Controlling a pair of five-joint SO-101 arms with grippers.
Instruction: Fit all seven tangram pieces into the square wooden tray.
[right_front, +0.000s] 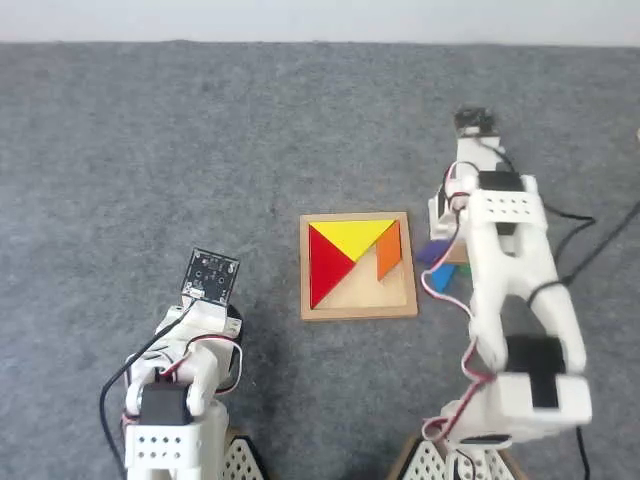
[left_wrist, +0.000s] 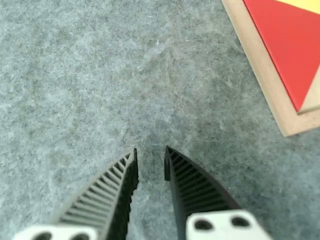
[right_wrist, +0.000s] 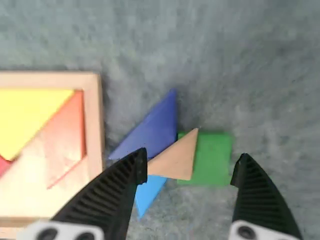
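The square wooden tray (right_front: 358, 312) sat mid-table, holding a yellow triangle (right_front: 350, 236) at its 12 o'clock edge, a red triangle (right_front: 327, 265) at 9 o'clock and an orange piece (right_front: 389, 250) toward 2 o'clock. Just beside the tray at 3 o'clock lay a dark blue triangle (right_wrist: 150, 131), a tan triangle (right_wrist: 177, 157), a green square (right_wrist: 212, 157) and a light blue piece (right_wrist: 147, 192). The right gripper (right_wrist: 192, 160) hung over these, fingers wide apart. The left gripper (left_wrist: 150, 152) was at the tray's 9 o'clock over bare carpet, fingers narrowly apart, holding nothing
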